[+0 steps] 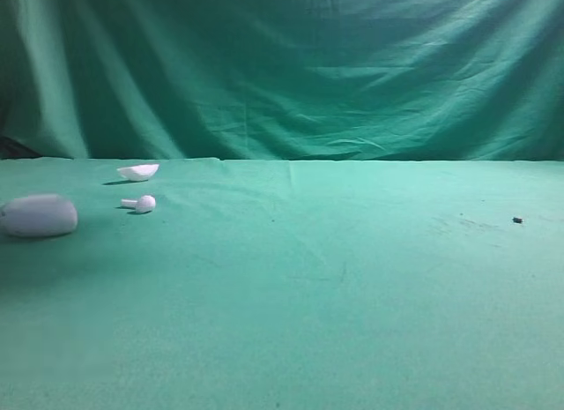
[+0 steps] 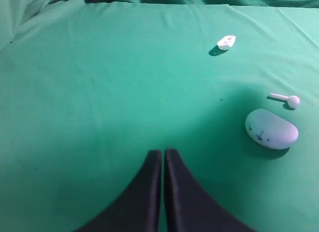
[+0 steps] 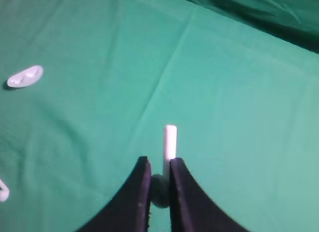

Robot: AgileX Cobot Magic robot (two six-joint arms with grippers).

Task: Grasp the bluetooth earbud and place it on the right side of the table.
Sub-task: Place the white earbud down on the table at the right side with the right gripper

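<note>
My right gripper [image 3: 159, 161] is shut on the bluetooth earbud [image 3: 170, 142]. Its white stem sticks out forward past the fingertips and its head sits in shadow between the jaws, above the green cloth table [image 3: 239, 117]. My left gripper [image 2: 163, 153] is shut and empty, low over the table [image 2: 99, 92], to the left of the oval case [image 2: 271, 129]. Neither gripper nor the held earbud shows in the exterior high view.
On the table's left lie the pale oval case [image 1: 38, 215], the twin earbud [image 1: 141, 203] and the shallow white shell [image 1: 138, 172]. The shell [image 3: 25, 76] also shows in the right wrist view. A small dark speck [image 1: 517, 219] lies at the far right. A green curtain [image 1: 282, 66] hangs behind.
</note>
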